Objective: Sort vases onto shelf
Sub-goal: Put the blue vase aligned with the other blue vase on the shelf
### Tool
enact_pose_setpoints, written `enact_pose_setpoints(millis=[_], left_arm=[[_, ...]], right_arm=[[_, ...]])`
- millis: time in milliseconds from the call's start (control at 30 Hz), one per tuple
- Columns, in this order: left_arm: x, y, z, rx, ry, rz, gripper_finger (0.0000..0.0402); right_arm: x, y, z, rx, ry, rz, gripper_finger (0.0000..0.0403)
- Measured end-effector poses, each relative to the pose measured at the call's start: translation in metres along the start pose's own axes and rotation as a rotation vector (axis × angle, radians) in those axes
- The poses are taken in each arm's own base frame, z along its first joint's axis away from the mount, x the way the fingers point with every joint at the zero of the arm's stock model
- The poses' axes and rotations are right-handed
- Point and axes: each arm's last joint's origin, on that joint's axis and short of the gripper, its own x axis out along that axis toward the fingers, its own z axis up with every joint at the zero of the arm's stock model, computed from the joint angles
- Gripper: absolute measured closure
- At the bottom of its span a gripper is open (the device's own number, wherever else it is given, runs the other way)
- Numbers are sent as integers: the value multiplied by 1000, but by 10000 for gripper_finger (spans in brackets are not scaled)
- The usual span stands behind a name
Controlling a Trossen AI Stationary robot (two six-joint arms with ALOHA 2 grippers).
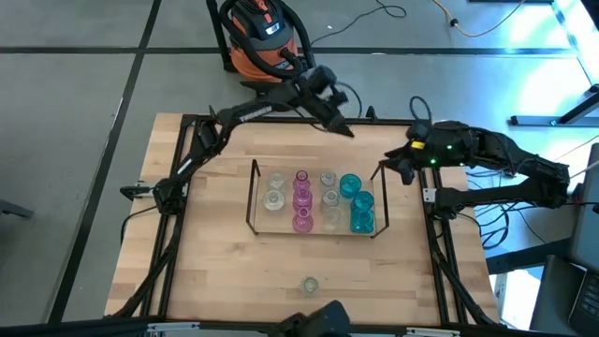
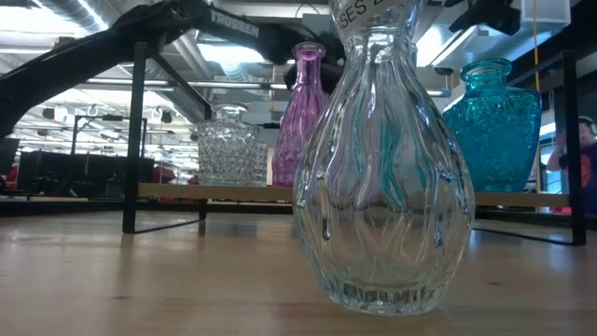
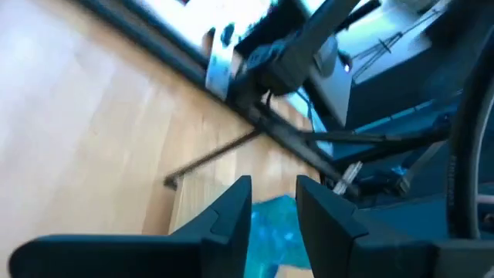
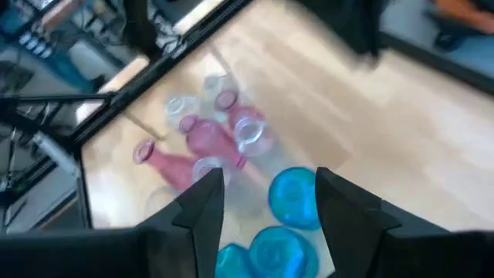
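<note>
The wire shelf (image 1: 253,198) stands mid-table with several vases on its light wooden base: clear ones (image 1: 274,190), pink ones (image 1: 301,198), more clear ones (image 1: 329,201) and teal ones (image 1: 356,204). One clear ribbed vase (image 1: 309,284) stands upright by itself on the wood near the front edge, and it fills the low view (image 2: 382,177). My left gripper (image 1: 344,129) hangs open and empty in the air beyond the shelf's far side; its fingers (image 3: 231,212) show a gap with nothing in it. My right gripper (image 4: 270,197) is open and empty above the shelf's right end.
A black frame (image 1: 192,150) edges the table. An orange and black vacuum (image 1: 262,37) sits on the floor past the far edge. Bare wood lies left of the shelf and along the near side around the lone vase.
</note>
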Motion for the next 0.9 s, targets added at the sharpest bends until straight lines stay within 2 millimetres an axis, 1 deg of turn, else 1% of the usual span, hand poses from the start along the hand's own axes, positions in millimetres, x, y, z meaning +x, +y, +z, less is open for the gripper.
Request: enact_pose_setpoints(millis=[33, 100, 167, 200, 300, 333, 400, 500, 667, 733, 900], left_arm=[[-9, -9, 4, 24, -12, 2, 307], [-28, -26, 6, 50, -22, 8, 307], [-46, -45, 3, 74, -5, 53, 307], [-56, -54, 0, 85, 12, 89, 307], [-80, -78, -14, 121, 88, 227, 307], [-85, -84, -20, 126, 123, 280, 307], [-99, -105, -29, 149, 160, 362, 307], [-108, -131, -40, 174, 196, 440, 307], [-111, -165, -50, 211, 163, 496, 307], [-110, -175, -53, 221, 148, 518, 308], [-100, -184, -58, 221, 157, 535, 308]], right_arm=[[6, 0, -1, -8, 25, 15, 226], [20, 2, -3, -42, 78, 47, 226], [36, 5, -2, -101, 122, 72, 226], [46, 6, -2, -133, 157, 71, 226], [75, 7, -3, -247, 260, 46, 226], [85, 6, -4, -288, 298, 26, 226], [104, 4, -7, -346, 380, -34, 226], [126, 0, -12, -395, 473, -120, 227], [145, -1, -15, -434, 519, -123, 253], [149, 0, -14, -436, 516, -111, 264], [157, -1, -12, -429, 503, -80, 269]])
